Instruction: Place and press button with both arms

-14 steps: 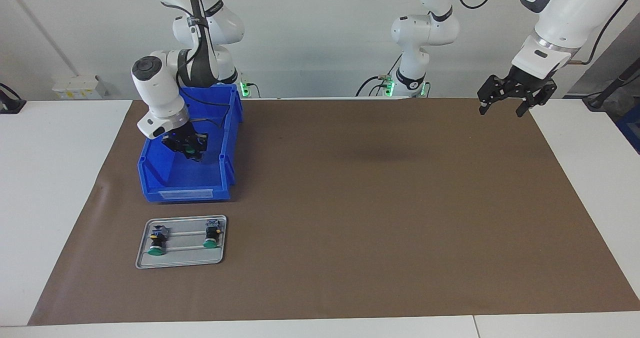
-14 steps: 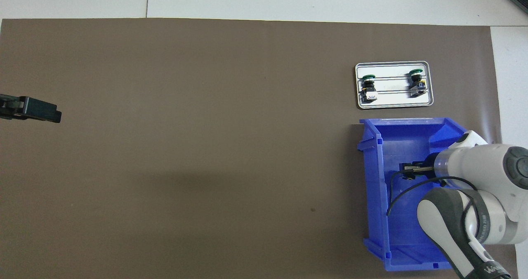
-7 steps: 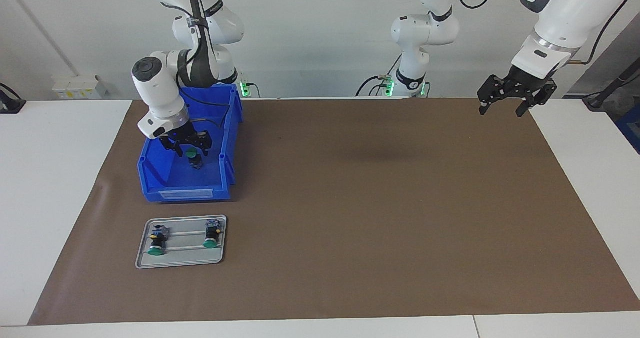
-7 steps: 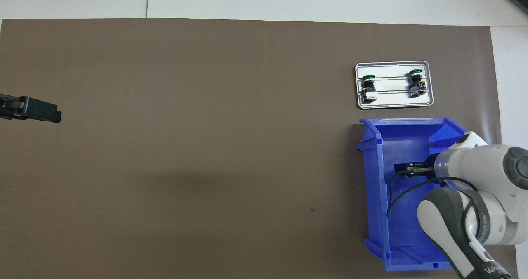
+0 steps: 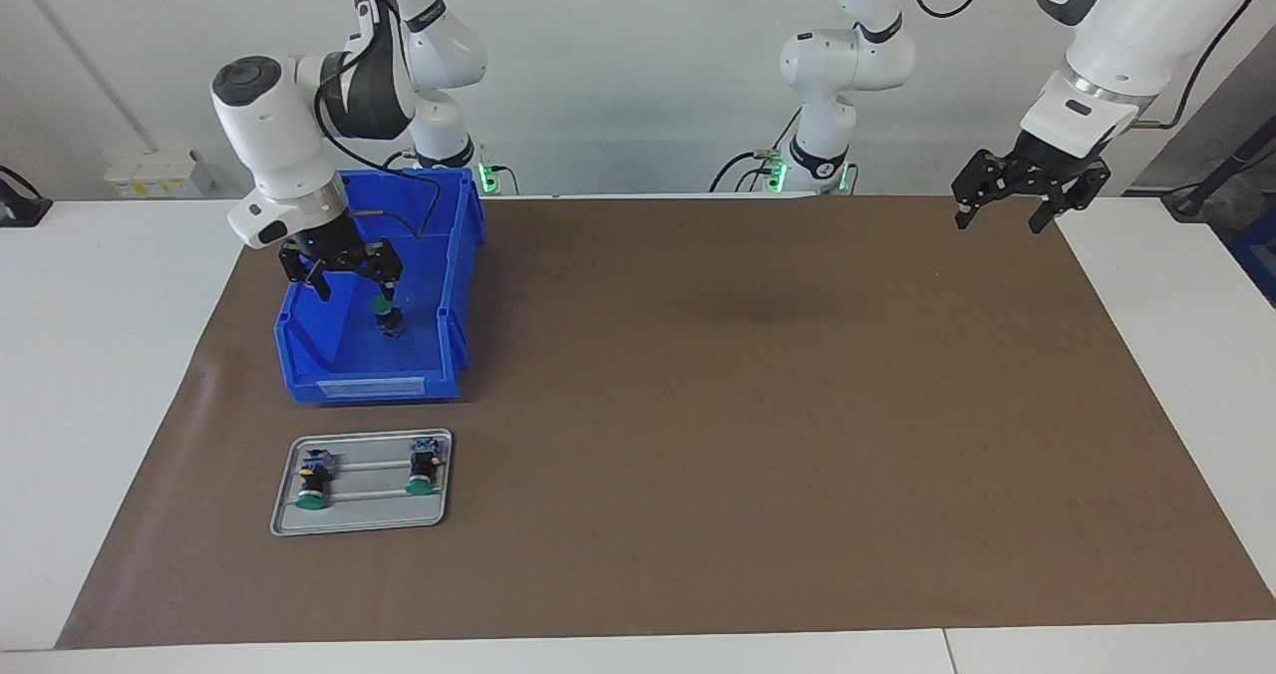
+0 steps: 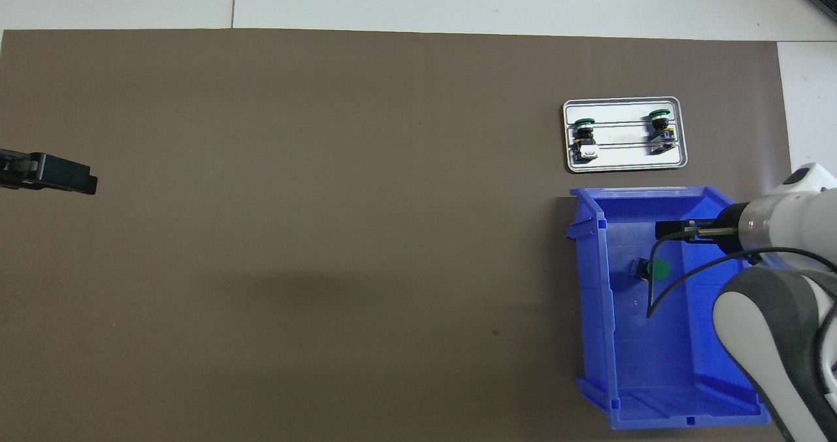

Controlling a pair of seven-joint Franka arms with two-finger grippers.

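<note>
Across the white table (image 5: 110, 375) lies a brown mat (image 5: 748, 415), with a pale wall (image 5: 638, 76) at the robots' end. Toward the right arm's end, the blue bin (image 5: 299, 355) holds the button (image 5: 384, 317), which stands free on the bin floor. The right gripper (image 5: 341, 273) hangs over the bin with fingers spread, gripping nothing. A metal tray (image 5: 284, 514), farther from the robots than the bin, carries two more buttons (image 5: 313, 485). The left gripper (image 5: 1005, 217) waits above the mat's edge, fingers apart and empty.
</note>
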